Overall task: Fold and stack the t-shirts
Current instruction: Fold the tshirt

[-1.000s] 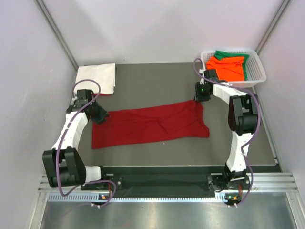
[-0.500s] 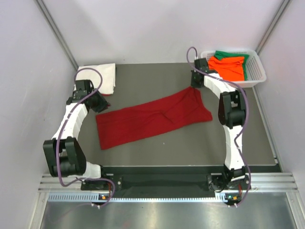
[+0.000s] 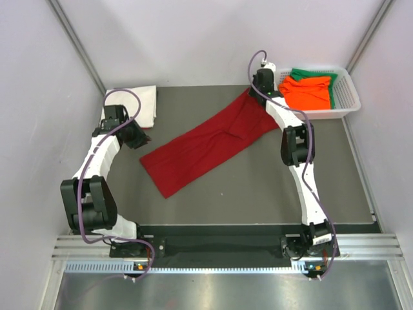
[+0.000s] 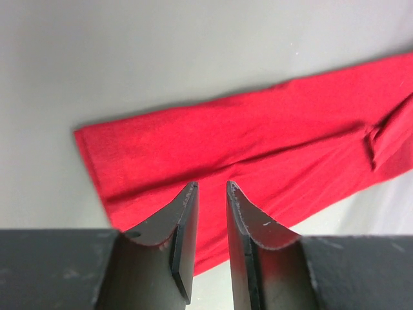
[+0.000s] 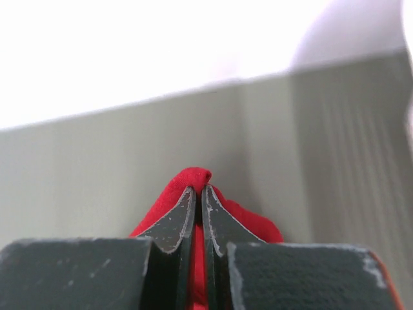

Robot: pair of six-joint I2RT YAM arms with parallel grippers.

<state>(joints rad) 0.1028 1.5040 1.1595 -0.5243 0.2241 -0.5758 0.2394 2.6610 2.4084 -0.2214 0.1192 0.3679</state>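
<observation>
The dark red t-shirt (image 3: 206, 142) lies as a long folded strip, slanting from the near left to the far right. My right gripper (image 3: 257, 95) is shut on its far right end, and a fold of red cloth (image 5: 197, 174) bulges over the fingertips of that gripper (image 5: 199, 188). My left gripper (image 3: 139, 140) sits just left of the strip's near end. Its jaws are a little apart and empty (image 4: 211, 185), above the red cloth (image 4: 258, 142). A folded white t-shirt (image 3: 132, 103) lies at the far left. An orange t-shirt (image 3: 310, 90) and a green one (image 3: 308, 73) sit in the basket.
The white lattice basket (image 3: 346, 103) stands at the far right corner, close beside my right gripper. Grey walls close in the dark mat (image 3: 258, 187) at the back and both sides. The arm bases stand at the near edge.
My right gripper has moved back and left with the shirt's end, swinging the strip from level to diagonal. My left gripper has shifted back and now sits off the cloth's corner.
</observation>
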